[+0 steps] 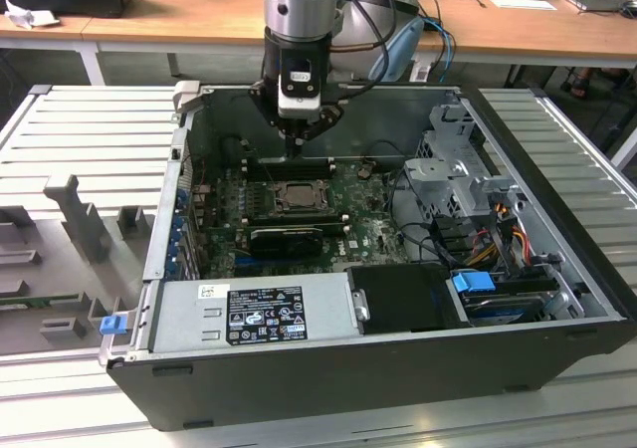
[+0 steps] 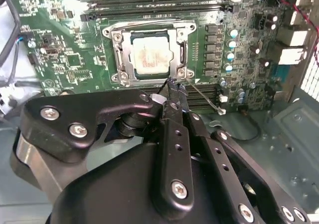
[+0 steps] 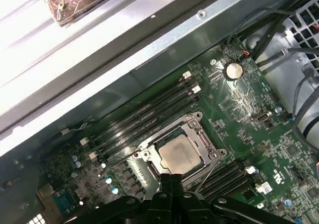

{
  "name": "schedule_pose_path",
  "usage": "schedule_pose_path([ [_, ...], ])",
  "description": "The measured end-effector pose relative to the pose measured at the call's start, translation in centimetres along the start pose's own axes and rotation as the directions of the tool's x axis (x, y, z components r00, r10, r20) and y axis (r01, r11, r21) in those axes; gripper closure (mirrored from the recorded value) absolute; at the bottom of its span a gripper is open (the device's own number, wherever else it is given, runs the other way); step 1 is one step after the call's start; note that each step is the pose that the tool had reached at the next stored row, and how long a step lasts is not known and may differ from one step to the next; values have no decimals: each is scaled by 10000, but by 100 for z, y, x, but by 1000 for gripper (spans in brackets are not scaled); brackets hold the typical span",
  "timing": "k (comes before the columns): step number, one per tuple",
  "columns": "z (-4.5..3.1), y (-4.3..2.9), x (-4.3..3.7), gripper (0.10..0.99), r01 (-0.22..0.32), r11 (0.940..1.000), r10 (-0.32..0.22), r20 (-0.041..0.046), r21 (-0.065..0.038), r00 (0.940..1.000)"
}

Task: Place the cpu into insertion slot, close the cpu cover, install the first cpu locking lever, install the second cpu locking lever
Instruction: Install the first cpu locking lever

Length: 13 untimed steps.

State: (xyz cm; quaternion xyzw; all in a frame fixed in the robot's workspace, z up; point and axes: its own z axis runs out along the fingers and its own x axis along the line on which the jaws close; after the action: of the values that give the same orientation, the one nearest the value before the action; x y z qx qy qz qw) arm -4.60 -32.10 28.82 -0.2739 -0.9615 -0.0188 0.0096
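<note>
In the exterior view the open computer case (image 1: 557, 358) lies on a ribbed grey tabletop (image 1: 90, 129), with the grey power supply (image 1: 249, 311) nearest. Behind it, on the green circuit board (image 1: 363, 231), sits the long black card (image 1: 287, 237), its long axis running across from the exterior view's left to its right. Just beyond the card is the insertion slot (image 1: 277, 199). The cpu (image 2: 148, 55) lies flat in it, pale metal top facing up and its edges square with the socket rim. The cpu cover (image 2: 118, 52) is folded down flat around it, the chip showing through its window. A thin locking lever (image 2: 202, 97) slants away from one socket corner, crossing the memory slots (image 2: 199, 92) at an angle. The tool (image 2: 172, 84) points down at that corner, its fingers pressed together and its tip at the lever's root; it does not pinch the rod. Farthest back stands a wooden tabletop (image 1: 179, 15)
</note>
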Motion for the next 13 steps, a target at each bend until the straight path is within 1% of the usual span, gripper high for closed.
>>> schedule_pose_path([
  [1, 0, 0, 0, 980, 103, 9999, -103, -3, 3, 9999],
  [3, 0, 0, 0, 980, 565, 9984, -565, -19, 6, 9984],
  [6, 1, -1, 0, 980, 1223, 9925, -1223, -8, 8, 9925],
  [7, 2, -1, 0, 980, 1577, 9875, -1577, -9, 11, 9875],
  [9, 3, -1, 0, 980, 1933, 9811, -1933, -10, 14, 9811],
  [10, 3, -1, 0, 980, 2139, 9769, -2139, -10, 16, 9769],
  [12, 4, -1, -1, 980, 2610, 9653, -2610, -19, 23, 9653],
  [13, 5, -1, -1, 980, 2893, 9572, -2893, -26, 27, 9572],
])
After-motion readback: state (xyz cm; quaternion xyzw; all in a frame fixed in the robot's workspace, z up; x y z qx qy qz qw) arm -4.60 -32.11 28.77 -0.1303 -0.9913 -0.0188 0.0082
